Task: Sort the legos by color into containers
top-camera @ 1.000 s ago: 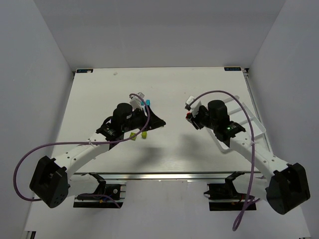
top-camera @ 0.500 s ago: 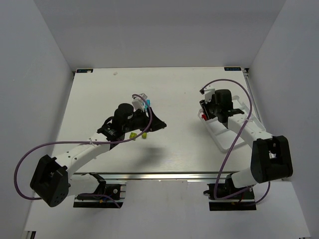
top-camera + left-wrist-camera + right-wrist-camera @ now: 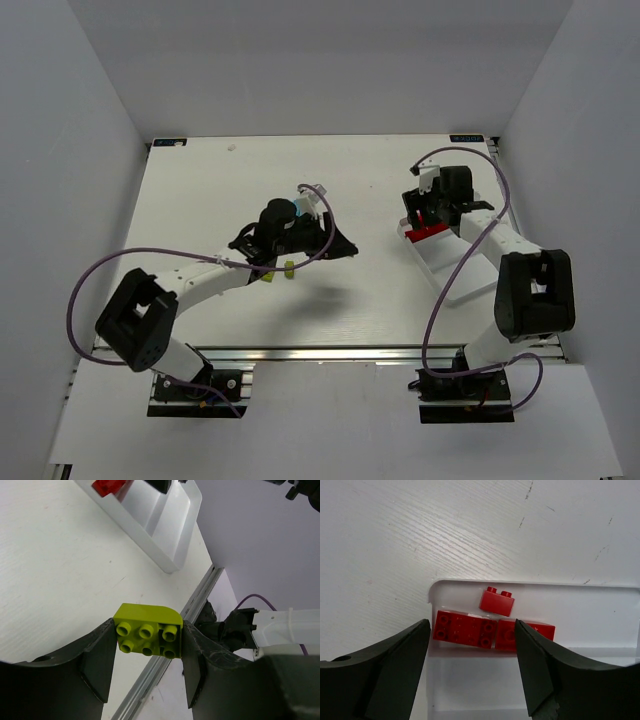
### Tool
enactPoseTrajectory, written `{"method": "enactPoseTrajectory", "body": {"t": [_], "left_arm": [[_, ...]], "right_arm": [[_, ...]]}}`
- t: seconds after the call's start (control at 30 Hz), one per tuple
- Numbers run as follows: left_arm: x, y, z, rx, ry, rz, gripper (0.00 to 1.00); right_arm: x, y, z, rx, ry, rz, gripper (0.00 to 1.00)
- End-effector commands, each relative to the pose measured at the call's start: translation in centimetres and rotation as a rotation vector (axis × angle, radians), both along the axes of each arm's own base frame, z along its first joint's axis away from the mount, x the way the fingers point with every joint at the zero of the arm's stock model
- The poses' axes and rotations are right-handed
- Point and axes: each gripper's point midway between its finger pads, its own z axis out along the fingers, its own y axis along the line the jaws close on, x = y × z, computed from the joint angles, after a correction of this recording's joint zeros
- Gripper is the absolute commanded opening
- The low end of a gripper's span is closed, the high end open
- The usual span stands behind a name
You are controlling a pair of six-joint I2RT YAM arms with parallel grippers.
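The left gripper holds one lime lego. The right gripper hangs wide over red legos in the tray.

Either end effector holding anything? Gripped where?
Left end effector: lime green brick, pinched at its two opposite ends. Right end effector: open, holding nothing.
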Motion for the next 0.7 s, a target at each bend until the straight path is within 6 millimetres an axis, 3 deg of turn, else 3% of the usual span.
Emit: {"method": "enactPoseTrajectory", "body": {"t": [0.0, 0.07, 0.1, 0.13, 0.17, 0.2, 0.23, 0.27, 0.3, 0.33, 0.37, 0.4, 0.43, 0.47, 0.53, 0.57, 0.6, 0.63, 0.67], "left_arm": [[1.0, -2.7, 2.8, -0.061, -0.086, -0.059, 0.18], [1.3, -4.4, 3.5, -0.074, -0.108, -0.085, 0.18], [1.8, -4.8, 3.5, -0.075, -0.113, -0.084, 0.17], [1.9, -5.9, 2.1, -0.057, -0.093, -0.101, 0.18], [2.3, -7.1, 3.1, -0.069, -0.127, -0.115, 0.18], [3.0, -7.7, 3.0, -0.065, -0.137, -0.113, 0.18], [3.3, -8.9, 1.2, -0.037, -0.124, -0.134, 0.18], [3.3, -10.0, 0.8, -0.031, -0.129, -0.149, 0.18], [4.4, -11.1, 2.0, -0.051, -0.158, -0.149, 0.17], [4.5, -12.3, -0.2, -0.028, -0.134, -0.171, 0.17], [5.1, -13.0, -0.7, -0.028, -0.137, -0.175, 0.17], [5.4, -14.4, 0.5, -0.054, -0.164, -0.19, 0.17], [5.1, -15.5, 0.3, -0.069, -0.161, -0.218, 0.17], [5.5, -16.2, -1.7, -0.058, -0.138, -0.226, 0.17], [5.0, -18.6, -0.4, -0.109, -0.169, -0.271, 0.18], [5.4, -19.2, -2.0, -0.099, -0.154, -0.276, 0.18], [5.4, -20.4, -0.7, -0.127, -0.178, -0.289, 0.19], [5.2, -21.1, -0.9, -0.125, -0.174, -0.3, 0.2], [5.6, -21.6, -2.4, -0.11, -0.159, -0.301, 0.22]], "right_arm": [[0.1, 0.1, 3.6, 0.074, -0.057, 0.006, 0.74], [-0.4, -0.8, 4.4, 0.102, -0.06, -0.027, 0.74], [-0.7, -0.7, 6.0, 0.128, -0.094, -0.027, 0.67], [-1.4, -0.9, 6.4, 0.151, -0.099, -0.038, 0.58], [-1.5, -2.0, 7.6, 0.202, -0.122, -0.106, 0.21], [-2.1, -2.4, 10.2, 0.241, -0.188, -0.142, 0.0], [-2.5, -2.8, 11.4, 0.281, -0.21, -0.169, 0.0], [-3.0, -3.2, 12.9, 0.344, -0.227, -0.189, 0.0], [-3.9, -3.8, 15.3, 0.368, -0.286, -0.202, 0.0], [-4.4, -4.1, 16.4, 0.403, -0.303, -0.218, 0.0], [-5.0, -3.9, 17.4, 0.429, -0.323, -0.211, 0.0], [-5.8, -4.2, 18.8, 0.459, -0.358, -0.226, 0.0], [-6.1, -4.6, 19.2, 0.468, -0.37, -0.239, 0.0], [-6.6, -4.5, 19.8, 0.482, -0.387, -0.234, 0.0], [-7.0, -5.3, 20.1, 0.493, -0.408, -0.259, 0.0], [-7.3, -5.4, 19.4, 0.499, -0.404, -0.262, 0.0], [-7.3, -5.8, 19.4, 0.505, -0.422, -0.271, 0.0], [-7.4, -5.9, 19.2, 0.504, -0.423, -0.269, 0.0], [-7.7, -5.8, 19.2, 0.508, -0.424, -0.26, 0.0]]}}
